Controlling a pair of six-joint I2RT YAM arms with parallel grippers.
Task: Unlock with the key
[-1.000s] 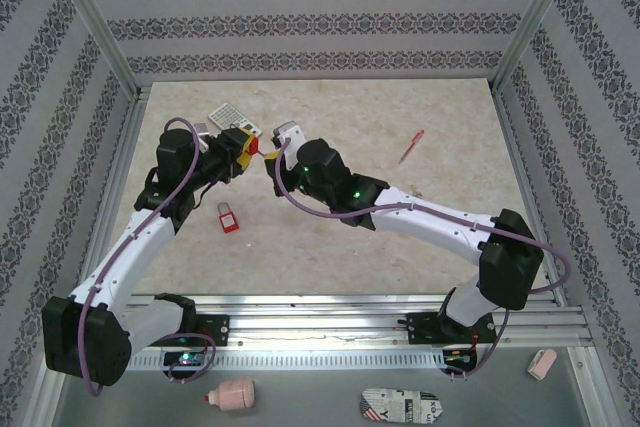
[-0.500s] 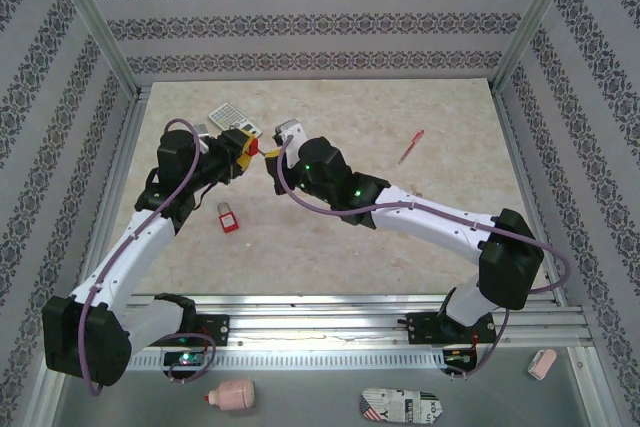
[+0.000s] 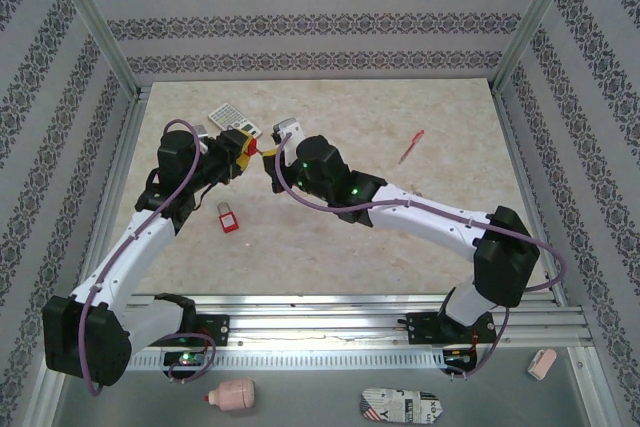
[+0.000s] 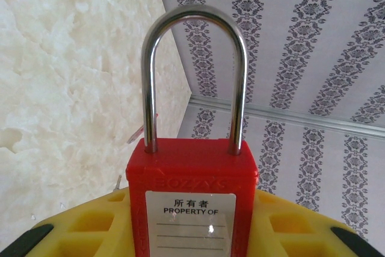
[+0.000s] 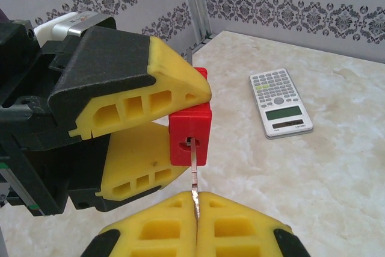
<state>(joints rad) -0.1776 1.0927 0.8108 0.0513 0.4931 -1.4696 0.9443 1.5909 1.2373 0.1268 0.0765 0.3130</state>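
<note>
Pale marble-look bench (image 3: 330, 247) inside striped-paper walls (image 3: 300, 22); both pincers meet at 11 o'clock from bench centre.

Left pincer (image 3: 243, 149) pinching red padlock (image 5: 191, 133) by the body, between its yellow fingers (image 5: 162, 70). Shackle (image 4: 194, 13) closed, both legs seated in the body; label "PROPERTY OF" faces the left wrist camera. Right pincer (image 5: 195, 209) pressed together on key (image 5: 194, 176): thin silver blade stands at 12 o'clock from the fingertips, tip at the keyhole in the padlock's end face. How deep it sits, cannot tell. Calculator (image 5: 281, 103) flat on bench, at 2 o'clock of the padlock in the right wrist view, apart from it. Second padlock (image 3: 229, 217) lies on bench at 8 o'clock. Red pen (image 3: 411, 147) at 2 o'clock, well apart from the rest.
</note>
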